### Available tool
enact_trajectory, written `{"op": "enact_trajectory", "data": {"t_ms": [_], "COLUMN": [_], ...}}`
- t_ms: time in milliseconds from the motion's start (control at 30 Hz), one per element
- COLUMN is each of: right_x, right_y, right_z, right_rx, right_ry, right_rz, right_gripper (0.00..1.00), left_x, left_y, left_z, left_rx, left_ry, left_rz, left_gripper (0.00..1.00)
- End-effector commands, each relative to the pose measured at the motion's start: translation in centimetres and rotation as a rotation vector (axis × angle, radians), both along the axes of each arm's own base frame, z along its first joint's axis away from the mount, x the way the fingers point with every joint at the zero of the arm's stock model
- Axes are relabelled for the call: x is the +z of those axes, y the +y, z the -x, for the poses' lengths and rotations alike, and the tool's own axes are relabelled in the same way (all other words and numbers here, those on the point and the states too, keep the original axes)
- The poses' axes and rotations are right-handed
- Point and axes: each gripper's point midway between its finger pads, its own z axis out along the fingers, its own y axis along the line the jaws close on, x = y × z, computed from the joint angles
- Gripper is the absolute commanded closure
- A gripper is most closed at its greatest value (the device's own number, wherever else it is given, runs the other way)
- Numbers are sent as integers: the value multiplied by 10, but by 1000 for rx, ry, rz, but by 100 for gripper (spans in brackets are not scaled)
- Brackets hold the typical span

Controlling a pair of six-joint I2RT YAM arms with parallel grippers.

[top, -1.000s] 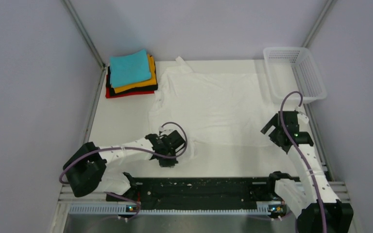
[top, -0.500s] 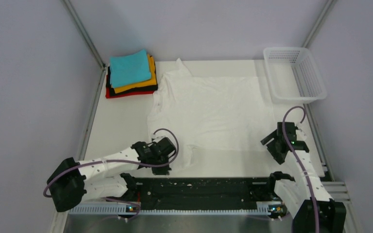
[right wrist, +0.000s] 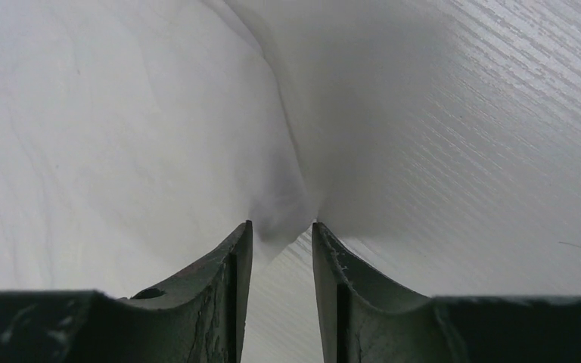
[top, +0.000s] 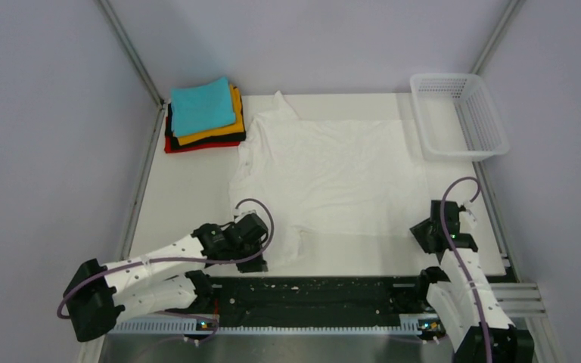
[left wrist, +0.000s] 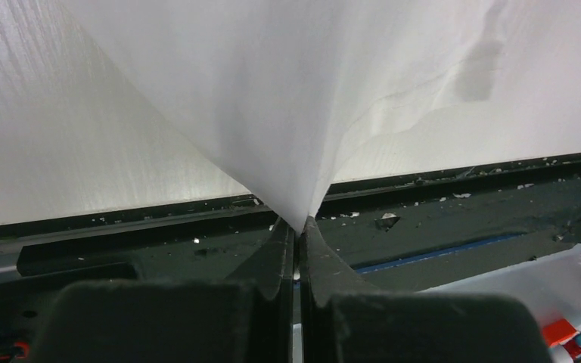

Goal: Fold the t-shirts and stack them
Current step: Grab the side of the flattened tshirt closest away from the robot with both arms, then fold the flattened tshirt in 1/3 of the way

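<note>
Pale lilac-grey walls (top: 53, 113) enclose a white wood-grain desk (top: 189, 189).

- Thin plain white cloth t-shirt (top: 333, 170): spread mostly flat across the centre of the top view. One sleeve points toward the upper left; the lower edge lies toward the bottom of the frame.
- Folded stack, upper left corner of the desk: teal cloth t-shirt (top: 202, 104) on top, then an orange one (top: 228, 128), a black one (top: 213, 138) and a red one (top: 195, 147) at the bottom. The stack sits just beside the white shirt's sleeve.
- White plastic mesh basket (top: 461, 155): upper right, beside the white shirt's right edge.
- Left tool (top: 259, 262): at the white shirt's lower left corner, near the black rail (top: 310, 291) along the bottom edge of the desk. In the left wrist view its jaws are pressed together on a pinch of white cloth, which rises from the tips in a taut tent.
- Right tool (top: 424, 229): at the white shirt's lower right corner. In the right wrist view its fingers (right wrist: 238, 257) stand a narrow gap apart, with a pucker of the shirt's edge at their tips. Whether the cloth is actually clamped cannot be told.
</note>
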Motion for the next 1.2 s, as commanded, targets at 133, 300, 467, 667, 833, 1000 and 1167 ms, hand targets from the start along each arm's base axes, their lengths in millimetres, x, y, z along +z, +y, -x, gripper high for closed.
{"op": "enact_trajectory", "data": {"t_ms": [133, 300, 467, 667, 833, 1000, 1167], "right_x": [-5, -2, 8, 33, 58, 83, 95], "right_y": [-9, -18, -16, -2, 1, 1, 3], "right_z": [-11, -17, -28, -44, -59, -81, -108], "right_rx": [-31, -33, 9, 117, 152, 177, 203], "right_ry": [-20, -37, -68, -98, -125, -163, -183], "right_rz": [33, 81, 89, 48, 45, 57, 48], "right_gripper": [75, 92, 100, 100, 100, 100, 100], "left_x": [20, 21, 34, 61, 92, 120, 141], "left_y": [-14, -16, -20, -40, -55, -61, -59], "left_z": [-7, -11, -28, -58, -107, -159, -212], "left_rx": [17, 21, 10, -37, -46, -58, -10], "left_ry": [-44, -61, -134, -213, -282, -363, -397], "left_rz": [92, 90, 80, 153, 300, 304, 299], "left_gripper": [100, 100, 100, 100, 100, 100, 100]}}
